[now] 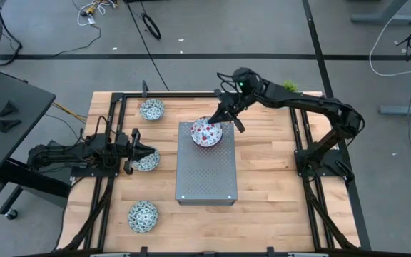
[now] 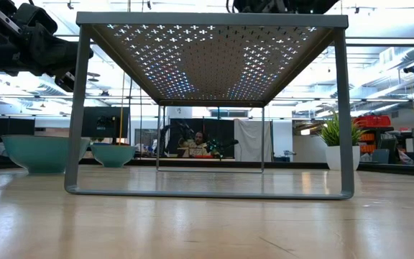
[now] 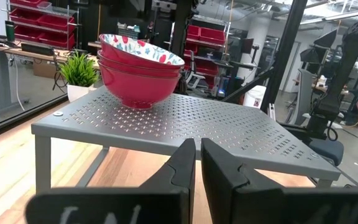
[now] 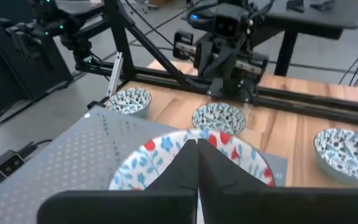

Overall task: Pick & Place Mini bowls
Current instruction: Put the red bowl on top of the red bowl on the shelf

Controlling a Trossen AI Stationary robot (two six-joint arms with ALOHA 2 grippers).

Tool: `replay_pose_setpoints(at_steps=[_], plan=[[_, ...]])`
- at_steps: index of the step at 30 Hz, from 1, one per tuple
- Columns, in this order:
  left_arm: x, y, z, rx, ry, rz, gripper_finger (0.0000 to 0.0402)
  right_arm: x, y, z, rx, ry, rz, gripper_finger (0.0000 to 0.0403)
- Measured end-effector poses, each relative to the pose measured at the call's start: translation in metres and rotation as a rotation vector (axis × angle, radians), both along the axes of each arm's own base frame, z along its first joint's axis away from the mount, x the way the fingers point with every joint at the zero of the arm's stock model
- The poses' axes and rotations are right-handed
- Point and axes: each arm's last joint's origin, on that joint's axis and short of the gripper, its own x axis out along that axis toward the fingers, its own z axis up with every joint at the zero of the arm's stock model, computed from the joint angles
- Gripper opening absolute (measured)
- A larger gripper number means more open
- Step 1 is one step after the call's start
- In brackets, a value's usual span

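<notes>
Seen from above, the grey perforated box stands at the middle of the wooden tabletop. On its far end, toward 12 o'clock, sits a stack of red floral mini bowls — in the left wrist view three nested rims show. The right end effector hangs at the stack's 1 o'clock edge, its fingers pressed narrow together with nothing visibly between them in its wrist view, just over the top bowl.

Three blue-green mini bowls lie on the bare wood at the box's 9 o'clock side: one at 11 o'clock, one at 9 o'clock, one at 7 o'clock. The left end effector is over the middle one — fingers drawn nearly together, empty. A small potted plant stands at the tabletop's 1 o'clock edge.
</notes>
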Motion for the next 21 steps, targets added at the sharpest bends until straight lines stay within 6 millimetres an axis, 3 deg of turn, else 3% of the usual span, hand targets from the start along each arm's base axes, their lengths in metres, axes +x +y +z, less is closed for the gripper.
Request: replay_pose_setpoints(at_steps=[21], plan=[[0.000,0.000,0.000,0.000,0.000,0.000,0.0032,-0.037,-0.004,-0.011,0.017,-0.035,-0.029,0.0000]])
